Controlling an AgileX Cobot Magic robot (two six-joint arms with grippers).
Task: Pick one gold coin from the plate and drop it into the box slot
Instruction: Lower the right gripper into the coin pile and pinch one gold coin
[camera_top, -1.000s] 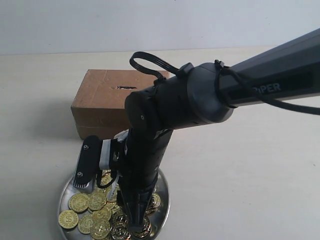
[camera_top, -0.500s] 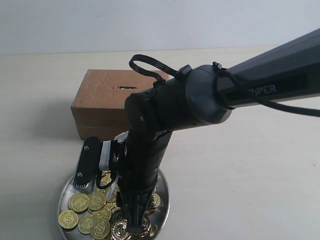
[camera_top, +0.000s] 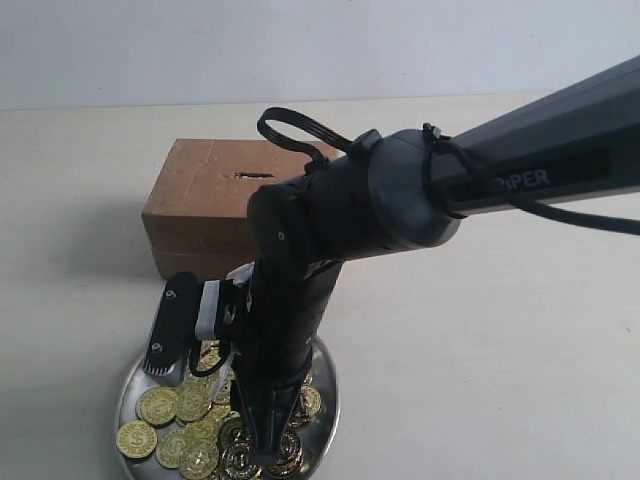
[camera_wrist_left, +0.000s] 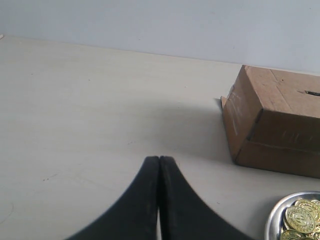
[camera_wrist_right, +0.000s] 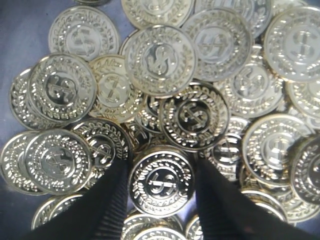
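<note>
The silver plate (camera_top: 124, 398) holds a heap of gold coins (camera_top: 160, 405) at the front left, just before the brown cardboard box (camera_top: 200, 205) with its dark slot (camera_top: 252, 175). My right gripper (camera_top: 262, 452) points down into the heap. In the right wrist view it (camera_wrist_right: 162, 169) is open, its black fingers (camera_wrist_right: 117, 200) standing on either side of one flat-lying coin (camera_wrist_right: 161, 184), close to its edges. My left gripper (camera_wrist_left: 159, 160) is shut on nothing above bare table, left of the box (camera_wrist_left: 280, 125) and the plate (camera_wrist_left: 274, 216).
The right arm (camera_top: 400, 200) stretches in from the right and hides part of the box top and the plate's right half. A camera block (camera_top: 168, 330) juts over the plate's rear rim. Pale table (camera_top: 480, 380) surrounds both.
The right gripper has closed a little but stayed in place among the coins. The box and plate have not moved.
</note>
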